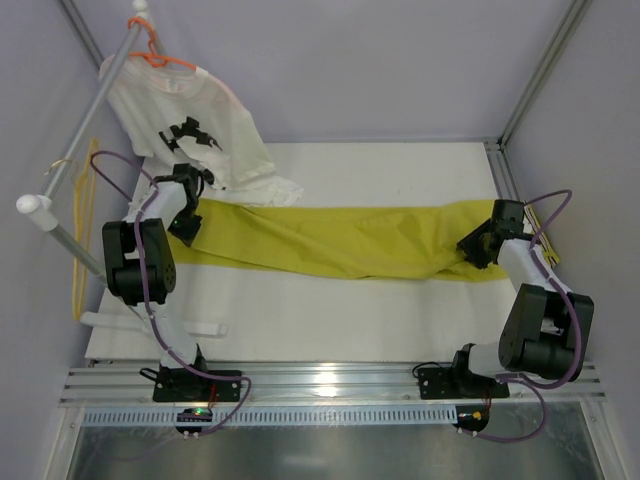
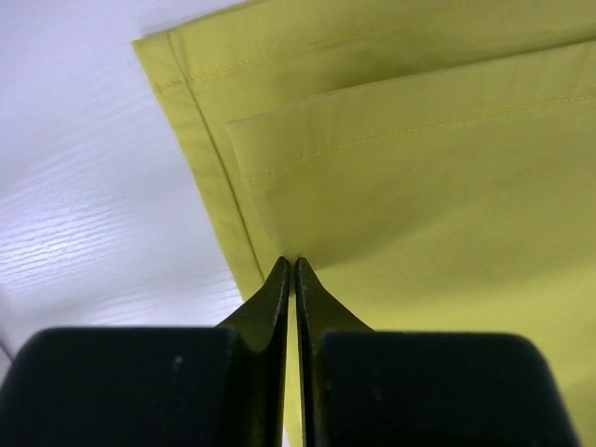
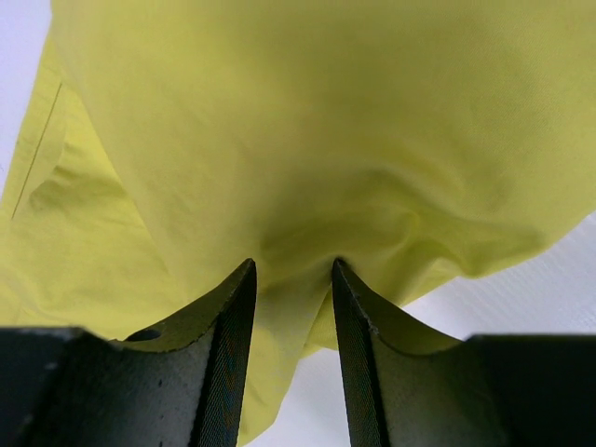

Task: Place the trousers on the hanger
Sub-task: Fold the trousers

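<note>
Trousers (image 1: 340,240) of yellow-green cloth lie stretched across the white surface (image 1: 350,320), running from near its left edge to near its right edge, somewhat closer to the far edge than the near one. At the left end the left claw (image 1: 185,228) is down on the cloth. The left wrist view shows the left claw (image 2: 290,265) clenched tight, its two dark tips pressed together on the stitched edge of an upper fold of the trousers (image 2: 419,186), with bare surface (image 2: 84,214) showing to one side. At the right end the right claw (image 1: 475,248) sits on the cloth close to the right edge. Seen from its own wrist, the right claw (image 3: 291,265) is part open at the trousers (image 3: 307,121), a bunched ridge of fabric lying between its parted fingers.

The thin yellow hanger (image 1: 83,250) lies along the left edge, apart from the trousers and from both claws. Over the far left corner a white T-shirt (image 1: 190,120) with black print hangs from an orange hanger (image 1: 160,58) on a slanted rail (image 1: 85,108), its hem coming down just beside the far-left end of the trousers.
</note>
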